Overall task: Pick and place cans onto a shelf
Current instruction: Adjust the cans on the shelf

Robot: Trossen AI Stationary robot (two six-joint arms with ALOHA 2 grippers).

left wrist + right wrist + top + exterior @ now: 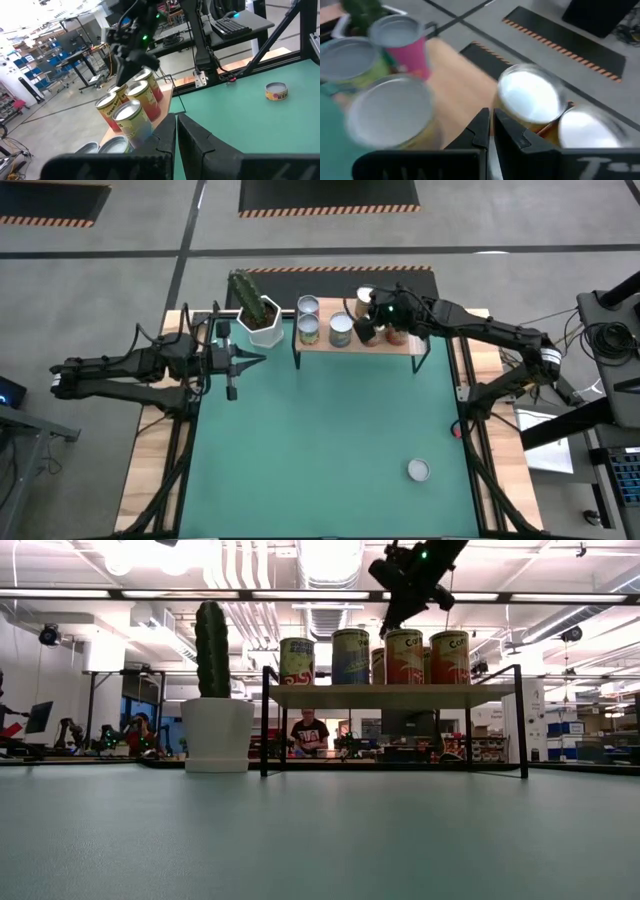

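Nearest the overhead camera's lower edge, at about five o'clock on the green table (330, 450), one can (418, 470) sat alone, well apart from everything else. It looked like a stiff tin cylinder with a smooth label and a slick metal top, probably light if empty and unlikely to dent under a firm pinch; the best hold would be across the round side wall, not too near the rim. The other cans (400, 656) stood upright in a cluster on the shelf (390, 343) at twelve o'clock, next to a white pot (265, 330) holding a cactus (211, 648). The right gripper (372, 315) hung just above the shelf's cans at about one o'clock, its arm stretched in from the right, fingers pressed together and holding nothing. The left gripper (250, 360) waited at ten o'clock, pointing inward just off the pot, fingers likewise together and empty.
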